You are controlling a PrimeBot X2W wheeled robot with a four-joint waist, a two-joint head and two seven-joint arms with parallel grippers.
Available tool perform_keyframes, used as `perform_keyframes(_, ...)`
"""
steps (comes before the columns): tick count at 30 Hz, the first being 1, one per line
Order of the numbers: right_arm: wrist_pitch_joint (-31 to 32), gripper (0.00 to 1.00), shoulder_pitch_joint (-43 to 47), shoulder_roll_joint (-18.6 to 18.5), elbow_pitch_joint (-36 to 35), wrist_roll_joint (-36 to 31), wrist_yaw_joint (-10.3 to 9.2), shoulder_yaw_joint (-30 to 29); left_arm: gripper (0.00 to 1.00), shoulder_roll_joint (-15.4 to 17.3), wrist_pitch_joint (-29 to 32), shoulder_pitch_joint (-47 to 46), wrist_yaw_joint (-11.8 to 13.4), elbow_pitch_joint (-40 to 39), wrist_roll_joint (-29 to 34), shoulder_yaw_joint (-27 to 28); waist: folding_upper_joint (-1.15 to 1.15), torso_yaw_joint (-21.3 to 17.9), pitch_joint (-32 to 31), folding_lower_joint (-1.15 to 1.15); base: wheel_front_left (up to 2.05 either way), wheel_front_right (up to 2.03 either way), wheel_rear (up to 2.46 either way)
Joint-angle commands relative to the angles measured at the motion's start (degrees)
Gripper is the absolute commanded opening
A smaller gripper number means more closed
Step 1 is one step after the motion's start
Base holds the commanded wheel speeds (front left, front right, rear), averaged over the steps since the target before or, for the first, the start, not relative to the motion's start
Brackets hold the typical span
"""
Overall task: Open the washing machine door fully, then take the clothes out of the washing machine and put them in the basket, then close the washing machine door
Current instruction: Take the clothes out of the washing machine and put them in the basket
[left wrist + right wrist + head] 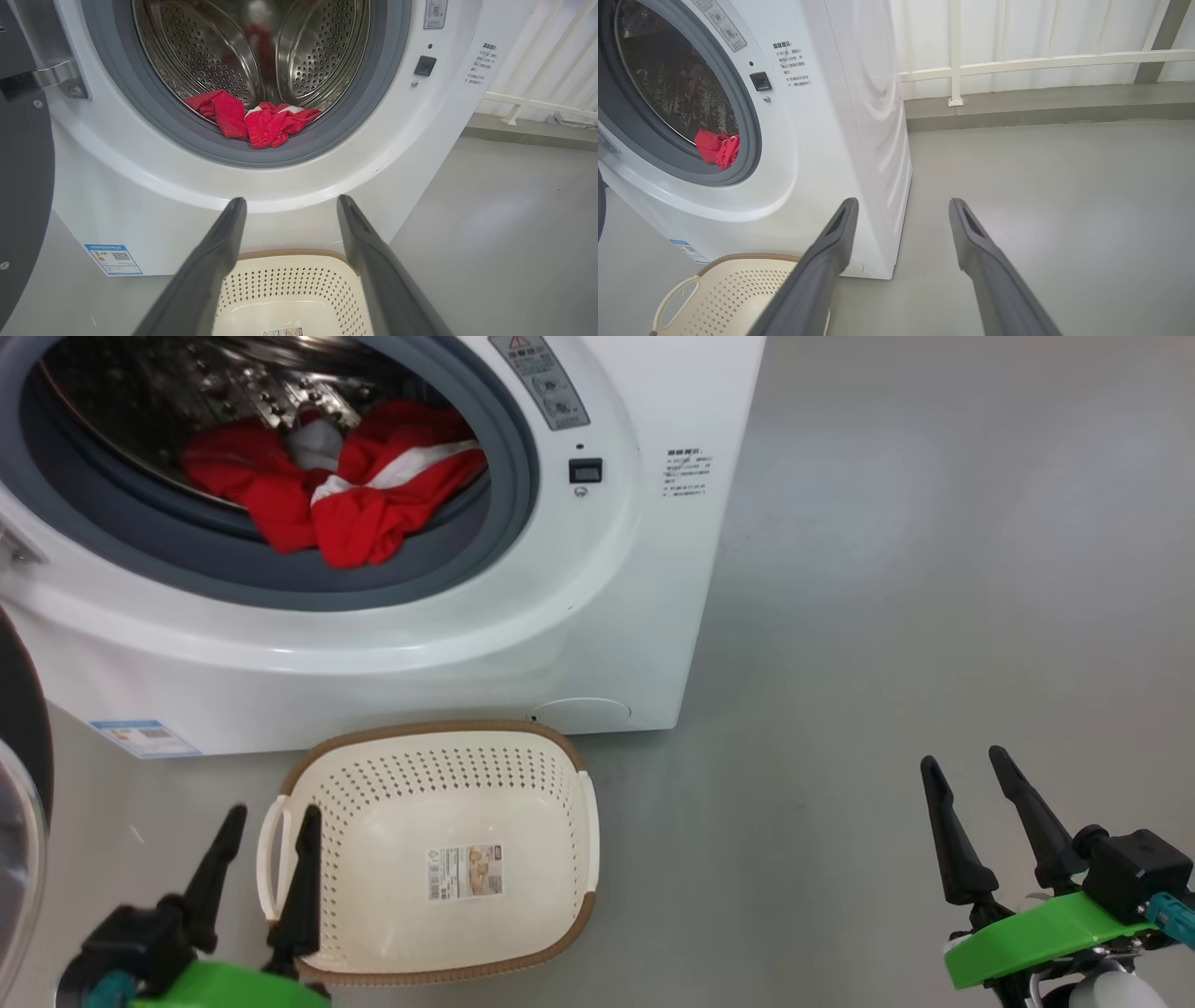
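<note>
Washing machine door (21,709) stands open. Clothes (345,490) heaped at front lip of drum in washing machine (560,616). Basket (439,728) on floor (934,569), just before machine. Left jaws and right jaws spread wide, holding nothing.

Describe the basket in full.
The basket is a cream-white perforated plastic tub, a rounded rectangle, with a brown woven-look rim, white side handles and a paper label on its bottom. It stands upright and empty on the grey floor, just in front of the washing machine; whether it touches the machine cannot be told.
</note>
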Motion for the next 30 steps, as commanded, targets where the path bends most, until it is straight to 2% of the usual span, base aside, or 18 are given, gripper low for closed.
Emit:
perform_keyframes(1,-0.37,1.00,-1.73,-0.54,-1.45,-0.24,0.36,1.49,1.00,1.57,-0.29,-3.00,-0.31,-0.43,0.71,1.76,0.00,-0.21,0.79,0.00,0.00,0.00,0.00)
perform_keyframes(6,-0.37,1.00,-3.10,0.19,-1.49,-0.41,0.36,2.21,1.00,2.84,-0.29,-11.13,-0.31,3.84,2.48,1.44,0.00,-1.06,3.16,0.00,0.00,0.00,0.00)
perform_keyframes(17,-0.37,1.00,-6.12,1.66,-1.34,-0.18,0.36,3.89,1.00,6.28,-0.24,-28.54,-0.31,19.31,2.24,-4.72,0.00,-3.78,6.99,0.00,0.00,0.00,0.00)
perform_keyframes(24,-0.37,1.00,-7.78,2.66,-1.53,-0.09,0.36,4.78,1.00,7.99,3.26,-41.16,-0.31,31.56,0.76,-9.41,0.00,-5.64,10.41,0.00,0.00,0.00,0.00)
perform_keyframes(30,-0.37,1.00,-9.20,3.21,-1.63,-0.16,0.36,5.24,1.00,8.95,6.19,-51.68,-0.29,40.03,1.26,-10.85,0.00,-6.84,13.24,0.00,0.00,0.00,0.00)
